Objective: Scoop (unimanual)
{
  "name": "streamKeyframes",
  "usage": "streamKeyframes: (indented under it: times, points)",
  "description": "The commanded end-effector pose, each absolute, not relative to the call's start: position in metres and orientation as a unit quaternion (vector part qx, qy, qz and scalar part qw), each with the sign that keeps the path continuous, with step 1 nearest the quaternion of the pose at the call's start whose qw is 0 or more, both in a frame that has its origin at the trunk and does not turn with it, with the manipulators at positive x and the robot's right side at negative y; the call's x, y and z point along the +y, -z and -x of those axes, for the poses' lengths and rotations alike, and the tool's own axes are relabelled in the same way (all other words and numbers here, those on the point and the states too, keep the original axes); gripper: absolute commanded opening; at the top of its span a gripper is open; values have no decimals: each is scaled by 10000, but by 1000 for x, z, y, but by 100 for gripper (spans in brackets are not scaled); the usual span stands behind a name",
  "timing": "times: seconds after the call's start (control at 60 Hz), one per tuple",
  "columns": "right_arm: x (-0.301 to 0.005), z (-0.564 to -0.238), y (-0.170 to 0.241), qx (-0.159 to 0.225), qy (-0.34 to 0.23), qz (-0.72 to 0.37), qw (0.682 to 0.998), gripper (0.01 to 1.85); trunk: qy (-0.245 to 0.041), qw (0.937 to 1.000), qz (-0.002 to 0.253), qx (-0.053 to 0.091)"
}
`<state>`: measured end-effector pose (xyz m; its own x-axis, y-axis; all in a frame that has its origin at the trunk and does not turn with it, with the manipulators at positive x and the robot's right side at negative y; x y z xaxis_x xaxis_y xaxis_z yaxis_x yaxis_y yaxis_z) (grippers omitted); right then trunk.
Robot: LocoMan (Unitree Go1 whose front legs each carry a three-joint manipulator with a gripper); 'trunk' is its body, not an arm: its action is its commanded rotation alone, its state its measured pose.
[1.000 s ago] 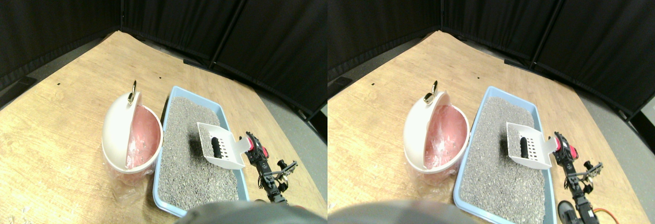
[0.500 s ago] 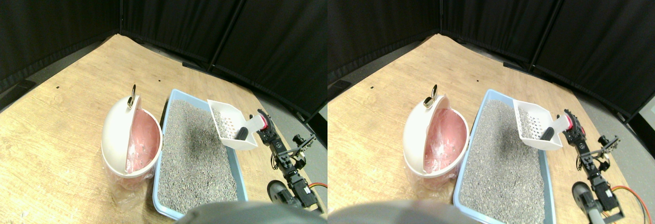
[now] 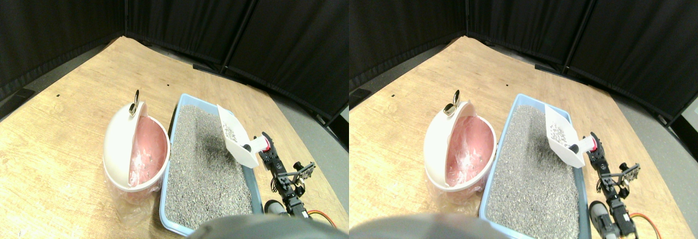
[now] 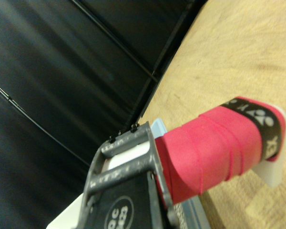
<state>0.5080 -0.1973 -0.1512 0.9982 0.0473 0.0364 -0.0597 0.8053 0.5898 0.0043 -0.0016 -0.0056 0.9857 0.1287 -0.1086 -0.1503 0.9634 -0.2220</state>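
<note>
The right gripper point(image 3: 265, 149) grips the white scoop point(image 3: 233, 137) by its red-wrapped handle point(image 4: 214, 148), jaws apparently clamped around it. The scoop hangs tilted above the right edge of the blue litter tray point(image 3: 173, 127), a few grains inside. The white bin point(image 3: 122, 143) sits just left of the tray.

R hand point(image 3: 265, 150) raised, arm point(image 3: 283, 181) angled up from lower right.
</note>
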Motion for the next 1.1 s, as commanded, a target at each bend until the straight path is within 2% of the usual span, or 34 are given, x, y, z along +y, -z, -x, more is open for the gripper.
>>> streamKeyframes:
  times: [0.017, 0.4, 0.533, 0.617, 0.783, 0.983, 1.05, 1.1]
  points:
    - [-191, -506, 141, -323, -406, -3236, 9448, 6, -716, 9898, 1191, 323]
    - [-189, -509, 133, -325, -562, -3302, 9417, 6, -746, 9892, 1217, 323]
    - [-189, -506, 128, -372, -728, -2831, 9556, 6, -773, 9890, 1222, 312]
    - [-189, -503, 118, -629, -1130, -2157, 9679, 6, -790, 9888, 1228, 310]
    - [-189, -503, 99, -775, -1296, -1346, 9793, 6, -793, 9886, 1242, 308]
    - [-190, -503, 85, -739, -1167, -1005, 9853, 6, -820, 9881, 1265, 307]
    - [-191, -504, 82, -770, -1393, -874, 9834, 6, -841, 9876, 1288, 316]
    - [-190, -504, 79, -761, -1333, -795, 9849, 6, -860, 9872, 1303, 326]
